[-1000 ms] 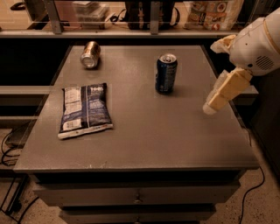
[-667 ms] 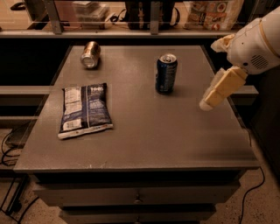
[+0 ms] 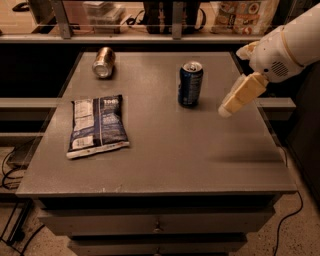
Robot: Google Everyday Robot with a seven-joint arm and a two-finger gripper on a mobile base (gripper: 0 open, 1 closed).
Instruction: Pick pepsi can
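The pepsi can (image 3: 190, 84) is dark blue with a silver top and stands upright on the grey table (image 3: 165, 155), toward the back and right of middle. My gripper (image 3: 226, 110) is cream-coloured and reaches in from the upper right on a white arm (image 3: 285, 47). It hangs above the table a short way to the right of the can, at about the height of the can's top, and does not touch it. Nothing shows in the gripper.
A bronze-gold can (image 3: 103, 62) lies on its side at the back left. A flat blue-and-white snack bag (image 3: 97, 125) lies at the left. A shelf with boxes (image 3: 240, 12) runs behind the table. Drawers (image 3: 157, 225) sit below the front edge.
My gripper has moved left and a little farther back, closer to the pepsi can. The cans and the bag have not moved.
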